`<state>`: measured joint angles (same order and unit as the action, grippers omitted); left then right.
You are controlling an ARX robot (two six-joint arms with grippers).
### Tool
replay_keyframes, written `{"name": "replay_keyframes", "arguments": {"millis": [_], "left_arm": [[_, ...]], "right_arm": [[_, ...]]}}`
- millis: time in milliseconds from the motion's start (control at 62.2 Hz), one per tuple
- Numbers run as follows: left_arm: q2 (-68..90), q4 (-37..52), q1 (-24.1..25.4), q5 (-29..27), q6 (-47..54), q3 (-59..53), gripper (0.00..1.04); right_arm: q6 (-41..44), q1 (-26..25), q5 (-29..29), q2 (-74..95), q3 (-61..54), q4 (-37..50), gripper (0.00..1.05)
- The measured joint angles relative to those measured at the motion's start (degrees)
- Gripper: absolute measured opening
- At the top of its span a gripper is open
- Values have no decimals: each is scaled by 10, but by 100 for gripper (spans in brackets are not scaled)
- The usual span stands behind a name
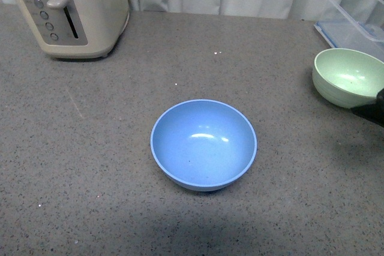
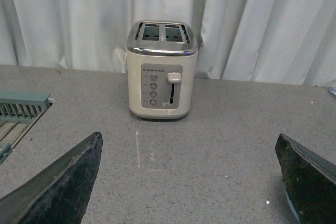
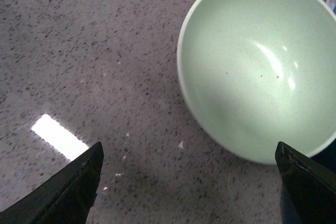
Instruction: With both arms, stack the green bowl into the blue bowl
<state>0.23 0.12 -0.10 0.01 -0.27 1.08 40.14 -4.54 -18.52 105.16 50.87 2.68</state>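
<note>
Your right gripper (image 3: 188, 145) is spread wide and holds nothing. The green bowl (image 1: 349, 77) sits at the right edge of the front view, upright and empty, with that gripper just beside its near rim and not yet around it. The right arm is plainly the nearer one. The blue bowl (image 1: 203, 144) sits at frame centre, also empty, well apart from the green. Your left gripper (image 2: 188, 136) is equally wide and empty, and it faces the toaster (image 2: 161, 69).

Bright, even overhead light. I record glare spots inside the blue bowl (image 1: 204, 139) and green bowl (image 3: 273, 61), a hard reflection on the countertop (image 3: 58, 137), soft shadow nearest me.
</note>
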Motion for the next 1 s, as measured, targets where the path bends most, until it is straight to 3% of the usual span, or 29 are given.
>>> {"name": "replay_keyframes", "arguments": {"millis": [563, 852, 997], "left_arm": [[0, 0, 0, 0, 0, 0, 98], [0, 0, 0, 0, 0, 0, 98], [0, 0, 0, 0, 0, 0, 98]], "right_arm": [[60, 30, -21, 151, 169, -97, 95], [78, 31, 4, 159, 177, -87, 52], [85, 32, 13, 159, 176, -79, 19]]}}
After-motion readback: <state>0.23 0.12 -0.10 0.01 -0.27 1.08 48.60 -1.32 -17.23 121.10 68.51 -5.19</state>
